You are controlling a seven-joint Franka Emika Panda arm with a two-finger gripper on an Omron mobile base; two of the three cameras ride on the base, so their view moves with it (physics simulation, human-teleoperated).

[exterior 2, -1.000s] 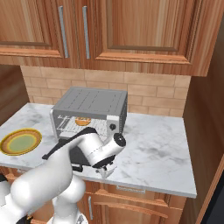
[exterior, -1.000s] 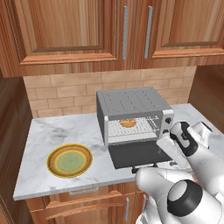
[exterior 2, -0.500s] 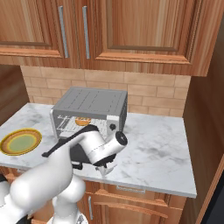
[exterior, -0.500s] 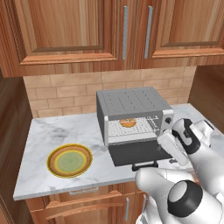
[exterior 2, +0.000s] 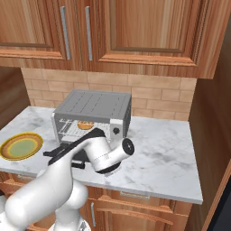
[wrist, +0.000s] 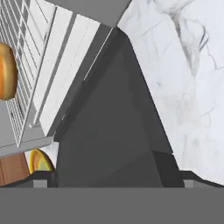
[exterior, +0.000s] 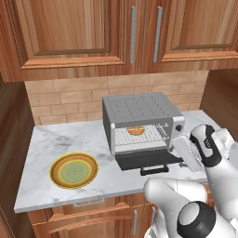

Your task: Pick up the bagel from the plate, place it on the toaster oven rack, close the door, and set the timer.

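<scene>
Left base view: the bagel (exterior: 135, 131) lies on the toaster oven rack (exterior: 139, 136) inside the silver toaster oven (exterior: 142, 122), which stands at the back of the marble counter (exterior: 51, 144) against the brick wall. The door (exterior: 148, 160) hangs open, tilted partly up, its black bar handle (exterior: 155, 169) near the counter's front edge. The plate (exterior: 74, 170) sits bare, well apart to the oven's left, with open marble around it. The white arm reaches in at the oven's right side, beside the door's right end; the end effector itself is visible in front of the wrist.

Right base view: the bagel (exterior 2: 85, 125) shows through the oven's open front. The arm crosses in front of the door (exterior 2: 63, 151), covering most of it. The plate (exterior 2: 21, 145) lies near the counter's left edge. To the oven's right the counter (exterior 2: 167, 158) runs wide and open.

Hand view: the dark door (wrist: 114, 127) slants across the frame, its edge meeting white marble (wrist: 183, 65). The rack (wrist: 17, 74) and bagel (wrist: 6, 70) sit at the left, a sliver of plate (wrist: 40, 161) below. Whether the end effector's fingers are apart or together cannot be told.
</scene>
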